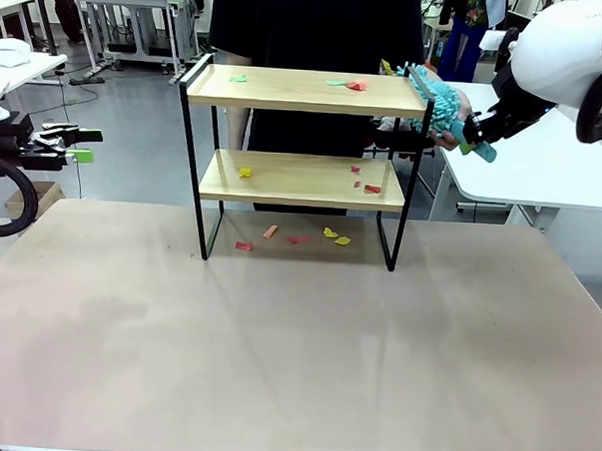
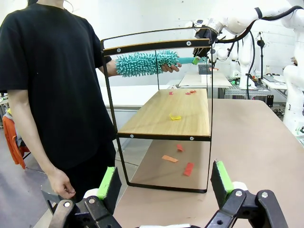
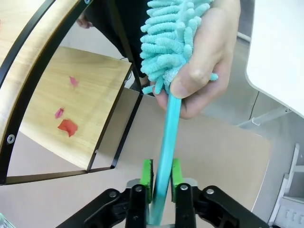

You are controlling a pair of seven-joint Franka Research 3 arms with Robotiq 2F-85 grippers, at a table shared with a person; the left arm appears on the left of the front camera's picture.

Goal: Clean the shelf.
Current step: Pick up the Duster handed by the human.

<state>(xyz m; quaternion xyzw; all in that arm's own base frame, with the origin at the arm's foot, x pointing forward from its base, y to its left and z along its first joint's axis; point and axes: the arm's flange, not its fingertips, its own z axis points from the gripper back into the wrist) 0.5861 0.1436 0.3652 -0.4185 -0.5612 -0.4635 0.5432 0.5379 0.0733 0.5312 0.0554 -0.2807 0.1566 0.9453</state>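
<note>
Right jaws pinch duster handle (image 3: 165,142) — its end hidden.

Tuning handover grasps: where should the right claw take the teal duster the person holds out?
The duster's bare handle, near its free end, approached from above, away from the person's hand. It is thin and fits the jaws; the fluffy head is soft and the hand wraps its base. The right claw is shut there.

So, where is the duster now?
In the front view the duster is at the right end of the shelf, its handle in the right gripper and the person's hand.
</note>
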